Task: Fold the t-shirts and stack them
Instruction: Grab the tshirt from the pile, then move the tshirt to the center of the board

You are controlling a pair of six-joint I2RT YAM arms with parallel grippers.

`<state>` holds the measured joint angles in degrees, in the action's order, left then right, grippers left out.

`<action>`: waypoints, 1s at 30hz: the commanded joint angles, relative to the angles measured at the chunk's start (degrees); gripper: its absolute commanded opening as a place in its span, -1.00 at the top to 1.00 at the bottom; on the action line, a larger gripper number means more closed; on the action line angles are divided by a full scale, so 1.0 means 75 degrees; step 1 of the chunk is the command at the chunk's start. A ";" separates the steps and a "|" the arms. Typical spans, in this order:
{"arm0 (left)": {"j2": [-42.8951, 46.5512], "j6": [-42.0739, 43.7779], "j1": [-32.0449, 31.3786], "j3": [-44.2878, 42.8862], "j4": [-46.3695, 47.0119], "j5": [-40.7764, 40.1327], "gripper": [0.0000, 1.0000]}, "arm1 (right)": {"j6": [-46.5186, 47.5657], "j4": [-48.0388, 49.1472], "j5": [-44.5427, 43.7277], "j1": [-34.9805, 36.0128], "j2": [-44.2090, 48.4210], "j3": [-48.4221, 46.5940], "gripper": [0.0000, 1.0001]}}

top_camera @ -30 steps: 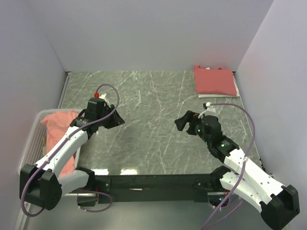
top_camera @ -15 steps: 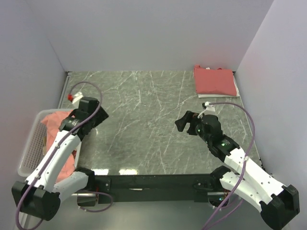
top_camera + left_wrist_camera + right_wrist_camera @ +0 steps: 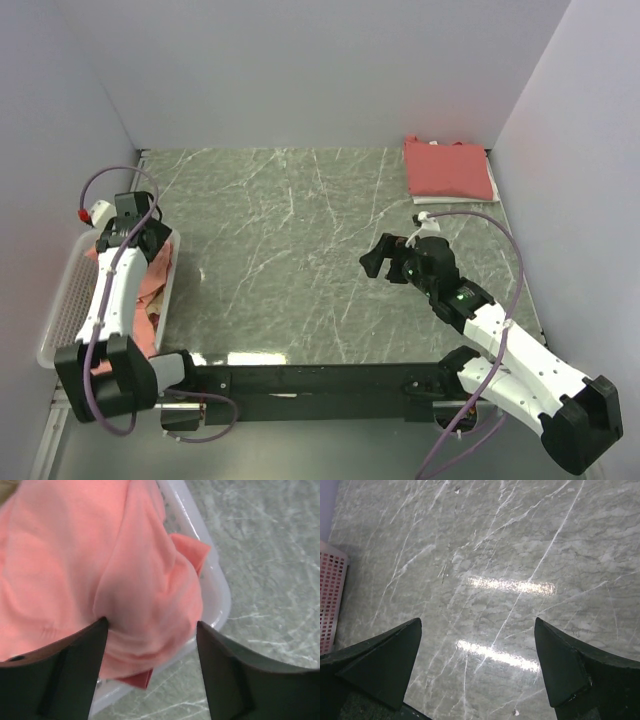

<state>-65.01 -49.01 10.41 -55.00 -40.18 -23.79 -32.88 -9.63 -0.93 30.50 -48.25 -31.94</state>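
A crumpled pink t-shirt (image 3: 100, 565) fills the white basket (image 3: 220, 587) at the table's left edge, and one corner hangs over the rim. My left gripper (image 3: 150, 627) hovers right over it, open, with a bulge of the cloth between the fingertips and the left finger (image 3: 75, 670) touching the fabric. From above, the left gripper (image 3: 145, 243) sits over the basket (image 3: 58, 320). A folded red t-shirt (image 3: 448, 168) lies at the back right corner. My right gripper (image 3: 373, 258) is open over bare marble, nothing between its jaws (image 3: 477, 630).
The green marble table (image 3: 300, 230) is enclosed by white walls at the back and on both sides. Something white (image 3: 455, 199) shows under the folded shirt. The basket's pink-tinted mesh wall (image 3: 330, 595) appears at the left edge of the right wrist view.
My left arm has swung left off the table to above the basket, and its jaws have opened wider. The right arm has barely shifted.
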 commanded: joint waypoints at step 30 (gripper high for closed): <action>0.0819 0.1555 0.0592 -0.5003 -0.0981 0.3883 0.99 | 0.0470 0.0077 0.0640 0.0035 -0.0258 -0.1260 -0.99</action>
<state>-58.04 -38.68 14.92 -86.24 -47.55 -3.62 -30.52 -9.54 3.44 30.50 -50.06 -37.95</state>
